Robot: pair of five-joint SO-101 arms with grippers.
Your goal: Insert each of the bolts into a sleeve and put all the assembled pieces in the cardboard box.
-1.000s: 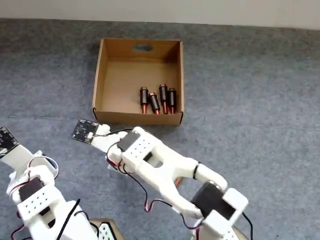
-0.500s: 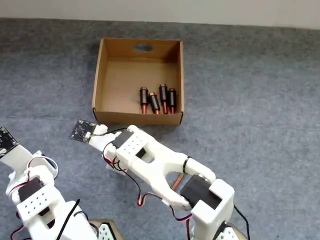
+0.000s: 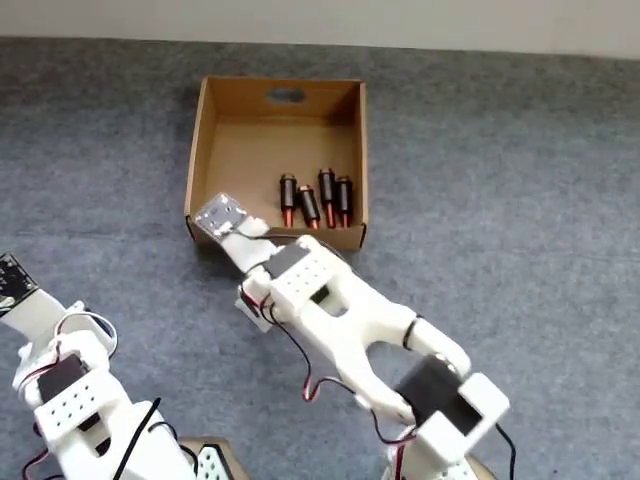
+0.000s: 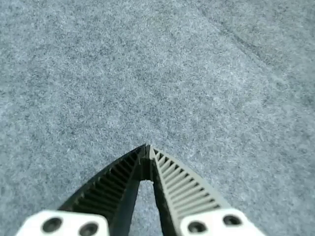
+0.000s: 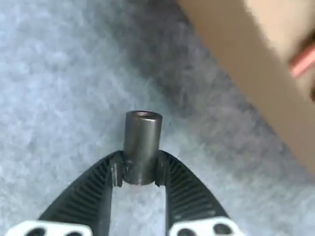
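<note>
Gripping sleeve (image 5: pixel 141 142) in right gripper (image 5: pixel 139 168), beside cardboard box (image 3: pixel 197 160) near wall | left gripper (image 4: pixel 146 150) clenched, seemingly empty, over carpet (image 4: pixel 98 73)

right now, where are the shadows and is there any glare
High view: soft even light, no glare, thin shadow on the carpet by the cardboard box. Right wrist view: dark shadow band beside the box, faint sheen on the sleeve in the right gripper. Left wrist view: evenly lit carpet past the left gripper.

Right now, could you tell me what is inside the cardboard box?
Four assembled pieces lie in the cardboard box near its right wall; the right arm hides the front left corner.
</note>
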